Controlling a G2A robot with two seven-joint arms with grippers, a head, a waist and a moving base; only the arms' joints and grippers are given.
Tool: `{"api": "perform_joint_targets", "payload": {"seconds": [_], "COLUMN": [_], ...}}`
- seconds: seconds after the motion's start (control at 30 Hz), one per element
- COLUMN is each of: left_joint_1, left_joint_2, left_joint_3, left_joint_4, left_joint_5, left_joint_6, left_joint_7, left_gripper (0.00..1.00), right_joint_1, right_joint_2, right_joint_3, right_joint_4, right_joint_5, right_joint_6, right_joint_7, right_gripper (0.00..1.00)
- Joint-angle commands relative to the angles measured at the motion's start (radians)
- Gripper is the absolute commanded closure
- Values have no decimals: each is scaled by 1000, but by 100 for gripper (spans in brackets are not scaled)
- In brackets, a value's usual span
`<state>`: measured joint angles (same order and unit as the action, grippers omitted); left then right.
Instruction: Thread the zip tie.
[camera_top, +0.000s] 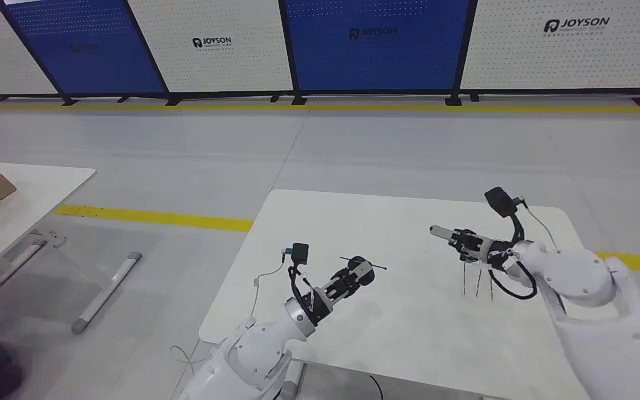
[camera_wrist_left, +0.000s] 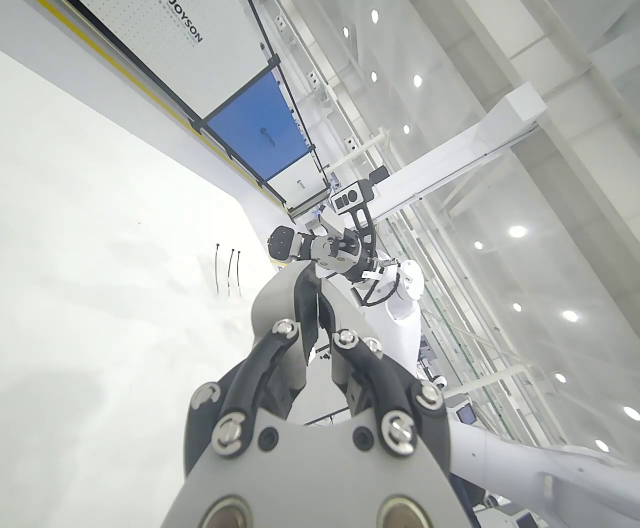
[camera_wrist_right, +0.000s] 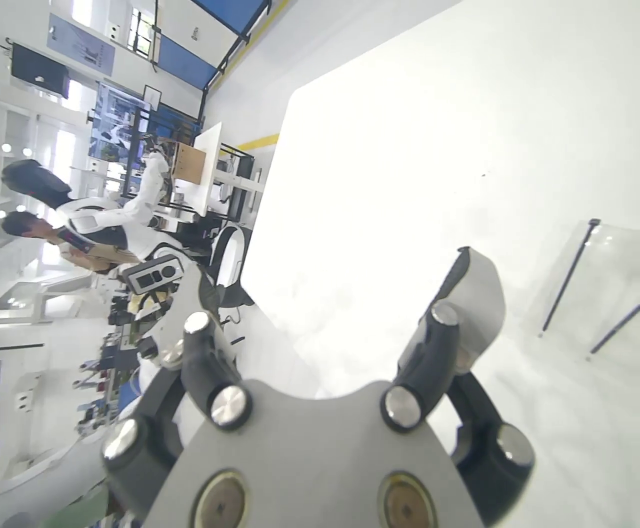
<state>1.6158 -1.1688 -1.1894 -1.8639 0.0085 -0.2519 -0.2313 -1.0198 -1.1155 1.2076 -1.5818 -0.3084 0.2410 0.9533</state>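
The left pincer (camera_top: 360, 271) is closed on a thin black zip tie (camera_top: 377, 266). The tie lies crosswise between the pads, and a short length sticks out on each side of the tips. In the left wrist view the two fingers (camera_wrist_left: 280, 305) are pressed together with only a dark sliver of the strap between them.

The right pincer (camera_top: 442, 232) is held over the white desk (camera_top: 400, 215) with its fingers spread wide and nothing between them. It points toward the left pincer, with bare desk separating the two.

Three spare zip ties (camera_wrist_left: 230, 270) lie side by side on the desk. They are close beneath the right pincer's wrist and well apart from the left pincer. In the right wrist view they rest on a clear sheet (camera_wrist_right: 607, 250), just beside one open finger (camera_wrist_right: 475, 285).
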Motion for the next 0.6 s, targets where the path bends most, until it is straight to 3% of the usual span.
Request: {"api": "perform_joint_targets", "payload": {"seconds": [0.0,0.07,0.2,0.27,0.37,0.57], "left_joint_1": [0,0,0,0,0,0], "left_joint_2": [0,0,0,0,0,0], "left_joint_3": [0,0,0,0,0,0], "left_joint_4": [0,0,0,0,0,0], "left_joint_5": [0,0,0,0,0,0], "left_joint_6": [0,0,0,0,0,0], "left_joint_7": [0,0,0,0,0,0], "left_gripper": [100,100,100,100,100,100], "right_joint_1": [8,11,-14,-51,-87,-88], "right_joint_2": [6,12,18,16,10,2], "right_joint_3": [-9,-4,20,20,2,-8], "right_joint_4": [-27,-47,-67,-63,-24,37], "right_joint_5": [-162,-227,-271,-270,-249,-222], "right_joint_6": [51,94,99,99,75,13], "right_joint_7": [23,39,40,-19,-99,-182], "right_gripper": [0,0,0,0,0,0]}}
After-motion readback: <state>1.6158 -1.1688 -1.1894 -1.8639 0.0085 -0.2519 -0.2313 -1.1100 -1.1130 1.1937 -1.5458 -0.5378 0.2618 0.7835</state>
